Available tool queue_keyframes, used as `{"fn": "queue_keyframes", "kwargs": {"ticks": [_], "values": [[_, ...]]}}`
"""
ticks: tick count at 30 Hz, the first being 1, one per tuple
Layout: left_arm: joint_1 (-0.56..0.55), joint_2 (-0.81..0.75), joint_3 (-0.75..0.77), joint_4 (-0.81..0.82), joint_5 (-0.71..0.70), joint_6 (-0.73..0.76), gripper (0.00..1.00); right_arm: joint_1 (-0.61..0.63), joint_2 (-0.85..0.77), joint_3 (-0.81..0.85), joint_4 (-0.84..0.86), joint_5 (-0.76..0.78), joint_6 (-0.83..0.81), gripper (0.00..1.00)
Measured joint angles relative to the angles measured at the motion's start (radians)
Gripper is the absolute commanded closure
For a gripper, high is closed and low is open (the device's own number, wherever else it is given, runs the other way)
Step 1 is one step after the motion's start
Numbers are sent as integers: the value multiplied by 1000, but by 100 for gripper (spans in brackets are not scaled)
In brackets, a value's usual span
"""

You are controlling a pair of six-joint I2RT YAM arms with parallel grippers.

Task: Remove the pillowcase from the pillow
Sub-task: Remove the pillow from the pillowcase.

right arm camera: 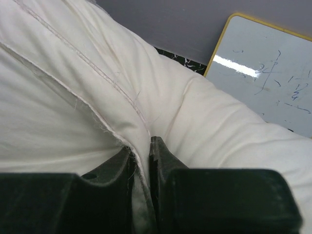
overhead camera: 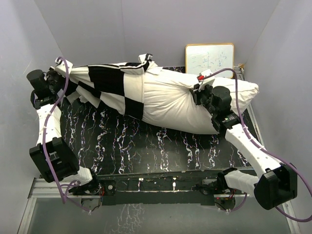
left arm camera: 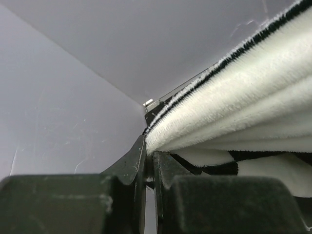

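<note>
From above, a large plump plain white pillow lies lengthwise across the far part of a black marbled table. A plush black and cream checkerboard pillowcase covers only the pillow's left half and bunches into a twisted tail past its left end. The left gripper sits at that tail, and the right gripper rests on the pillow's bare right half. A small yellow-framed whiteboard stands just behind the pillow. In the left wrist view, the black fingers are closed tight on a folded edge of cream plush with black trim, drawn taut up and to the right. In the right wrist view, the fingers pinch a seamed fold of the pillow's white fabric.
</note>
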Motion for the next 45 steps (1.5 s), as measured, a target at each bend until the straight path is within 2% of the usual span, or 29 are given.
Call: {"fn": "queue_keyframes", "kwargs": {"ticks": [8,14,18,23,27,33,39,45], "values": [[50,46,77,10,-108,-85,100,-83,-13,-53,40,-46,69,92],[92,84,128,-11,-162,-136,100,-236,-43,-68,30,-73,172,92],[100,126,242,-65,-179,-226,100,-302,-44,-40,-5,-70,225,92],[100,151,403,-113,-191,-371,100,-310,-37,53,-100,-83,257,92],[99,150,494,-137,-134,-498,100,-310,-37,116,-175,-141,270,92],[72,138,522,-166,-55,-640,100,-309,-38,198,-266,-298,301,92],[40,137,609,-177,12,-771,100,-308,-51,261,-311,-455,405,92],[-60,80,611,-164,8,-800,100,-304,-52,319,-381,-500,504,92]]}}
